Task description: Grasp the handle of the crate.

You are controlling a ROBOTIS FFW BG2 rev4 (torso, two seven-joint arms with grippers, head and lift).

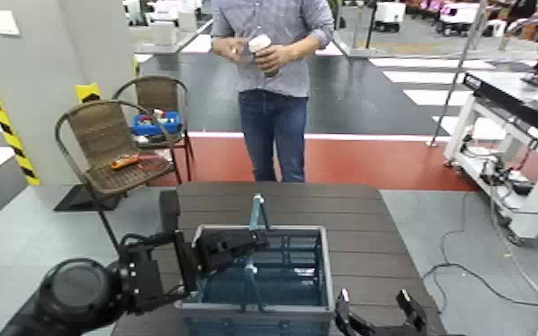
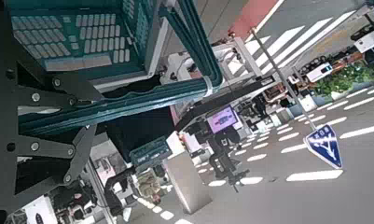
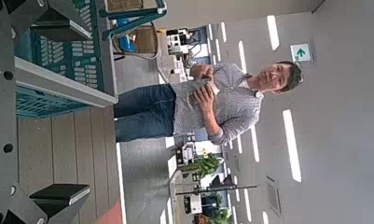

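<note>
The blue-grey slotted crate [image 1: 319, 268] stands on the dark wooden table [image 1: 362, 223], close in front of me. Its thin teal handle [image 1: 256, 213] stands upright across the crate's middle. My left gripper [image 1: 247, 241] reaches in over the crate's left rim and is shut on the handle at the middle of its top bar. In the left wrist view the handle [image 2: 200, 51] runs between the closed fingers [image 2: 45, 89], under the crate [image 2: 73, 37]. My right gripper [image 1: 375, 315] is open and empty, low at the crate's front right corner; in the right wrist view its gripper [image 3: 56, 107] gapes beside the crate [image 3: 54, 56].
A person [image 1: 273, 71] holding a white cup stands just beyond the table's far edge. Two brown wicker chairs [image 1: 112, 147] with tools on them stand at the back left. A white workbench [image 1: 514, 116] and floor cables [image 1: 469, 259] are on the right.
</note>
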